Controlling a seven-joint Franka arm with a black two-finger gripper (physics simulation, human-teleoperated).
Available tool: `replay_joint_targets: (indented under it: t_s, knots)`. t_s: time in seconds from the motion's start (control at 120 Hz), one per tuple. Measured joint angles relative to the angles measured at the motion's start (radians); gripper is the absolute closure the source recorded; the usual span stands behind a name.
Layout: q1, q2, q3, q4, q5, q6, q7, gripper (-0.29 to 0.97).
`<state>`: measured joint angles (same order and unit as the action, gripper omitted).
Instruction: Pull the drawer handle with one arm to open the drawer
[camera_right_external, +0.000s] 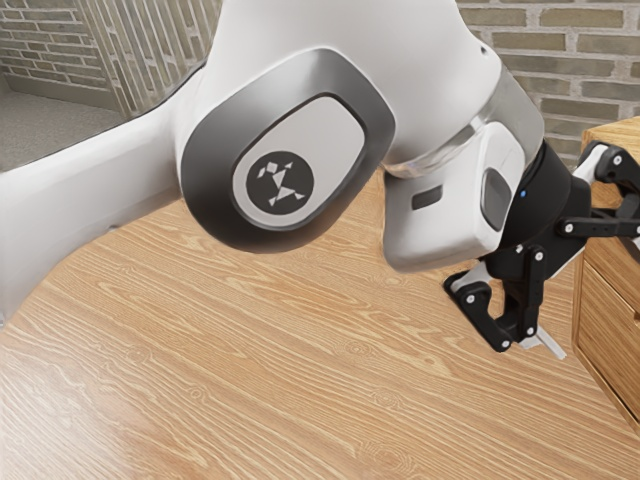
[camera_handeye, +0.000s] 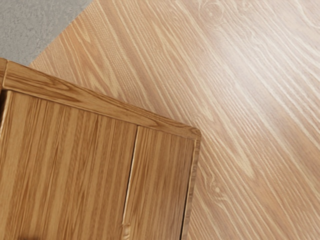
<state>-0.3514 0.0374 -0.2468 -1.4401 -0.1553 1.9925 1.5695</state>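
Holds the end effector (camera_right_external: 582, 268) spread wide, empty, just beside the wooden drawer (camera_right_external: 608, 322) on the desk (camera_right_external: 300, 390). Probably rigid, sliding stiffly; best gripped squarely at its handle, pulled straight.

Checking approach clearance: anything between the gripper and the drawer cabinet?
Nothing. In the exterior view, only bare table shows between the gripper and the drawer cabinet.

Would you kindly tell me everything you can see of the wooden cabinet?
The cabinet is a light brown, grained wooden box with a framed edge. Thin seams split its face into flush panels. It stands upright on the table, at the exterior view's right edge. The open gripper hangs by it; contact I cannot tell.
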Motion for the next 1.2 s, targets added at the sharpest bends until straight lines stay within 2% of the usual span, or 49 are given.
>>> replay_joint_targets:
  t_s: [0.083, 0.175, 0.358, 0.617, 0.917, 1.2]
  knots:
    - [-0.009, 0.017, 0.007, 0.001, 0.001, 0.001, -0.005, 0.03]
    - [-0.113, 0.023, 0.118, 0.001, 0.001, 0.001, -0.009, 0.03]
    - [-0.185, 0.025, 0.192, 0.004, 0.0, 0.003, -0.017, 0.03]
    - [-0.198, 0.052, 0.197, 0.043, -0.001, 0.006, -0.025, 0.04]
    - [-0.198, 0.061, 0.197, 0.04, -0.004, 0.01, -0.04, 0.2]
    - [-0.197, 0.073, 0.196, 0.065, -0.006, 0.012, -0.052, 0.26]
